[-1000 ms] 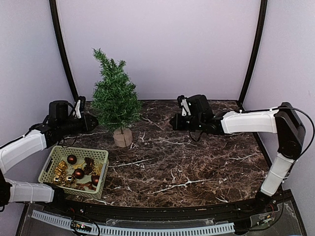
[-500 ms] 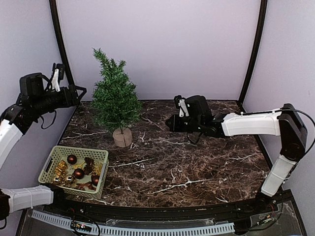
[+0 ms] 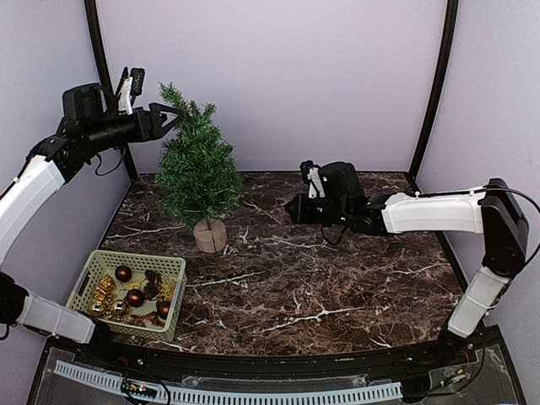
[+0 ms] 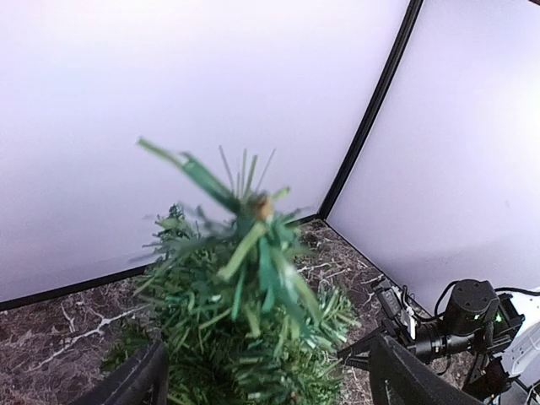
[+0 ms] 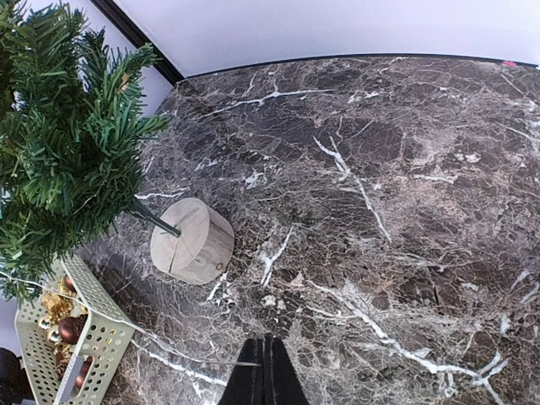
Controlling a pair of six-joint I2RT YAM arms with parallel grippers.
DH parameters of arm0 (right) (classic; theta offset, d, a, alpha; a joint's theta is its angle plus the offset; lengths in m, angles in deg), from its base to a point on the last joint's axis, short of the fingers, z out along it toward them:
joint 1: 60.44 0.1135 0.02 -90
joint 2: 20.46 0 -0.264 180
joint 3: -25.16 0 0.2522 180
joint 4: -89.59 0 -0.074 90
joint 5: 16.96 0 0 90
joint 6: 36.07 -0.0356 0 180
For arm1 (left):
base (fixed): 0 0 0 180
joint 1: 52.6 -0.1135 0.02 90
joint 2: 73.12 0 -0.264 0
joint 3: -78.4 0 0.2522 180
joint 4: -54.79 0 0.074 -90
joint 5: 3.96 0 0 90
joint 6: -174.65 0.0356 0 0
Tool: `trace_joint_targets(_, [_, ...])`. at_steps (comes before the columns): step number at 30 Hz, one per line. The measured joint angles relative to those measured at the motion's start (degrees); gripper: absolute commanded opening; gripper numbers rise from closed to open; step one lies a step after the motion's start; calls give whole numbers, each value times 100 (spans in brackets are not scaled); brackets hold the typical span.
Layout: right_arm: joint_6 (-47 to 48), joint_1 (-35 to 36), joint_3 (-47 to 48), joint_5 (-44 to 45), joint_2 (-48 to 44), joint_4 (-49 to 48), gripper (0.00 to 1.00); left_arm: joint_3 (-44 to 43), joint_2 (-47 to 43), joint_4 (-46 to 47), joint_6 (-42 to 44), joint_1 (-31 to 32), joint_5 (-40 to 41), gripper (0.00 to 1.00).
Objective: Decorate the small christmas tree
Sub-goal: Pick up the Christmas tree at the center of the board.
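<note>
Dark marble desk (image 3: 337, 278), lilac walls. Top view: tree (image 3: 198, 169) upright at desk's back-left, basket (image 3: 135, 258) w/ ornaments (image 3: 133, 297) in front of it. Left tool (image 3: 167, 123) raised by tree's tip, jaws wide, nothing held. Right tool (image 3: 291, 208) mid-desk, pinched closed, empty. Left wrist: tree's tip blurred btw spread fingers (image 4: 126, 384). Right wrist: fingers (image 5: 253, 384) pressed together over bare desk; tree's wooden base (image 5: 192, 240) well apart, left.

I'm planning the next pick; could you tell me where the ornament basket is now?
In the top view, the ornament basket sits on the table's near-left corner, in front and left of the small christmas tree.
</note>
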Motion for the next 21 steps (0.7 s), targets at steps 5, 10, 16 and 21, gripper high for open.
trace_joint_targets(5, [0, 0, 0, 0, 0, -2, 0, -345, 431, 177, -2, 138, -9, 81])
trace_joint_targets(10, [2, 0, 0, 0, 0, -2, 0, -592, 645, 278, 15, 170, 63, 55])
trace_joint_targets(16, [4, 0, 0, 4, 0, -2, 0, -831, 844, 319, 46, 190, 101, 20])
trace_joint_targets(21, [4, -2, 0, 26, -4, -2, 0, -898, 935, 317, 142, 258, 33, 3])
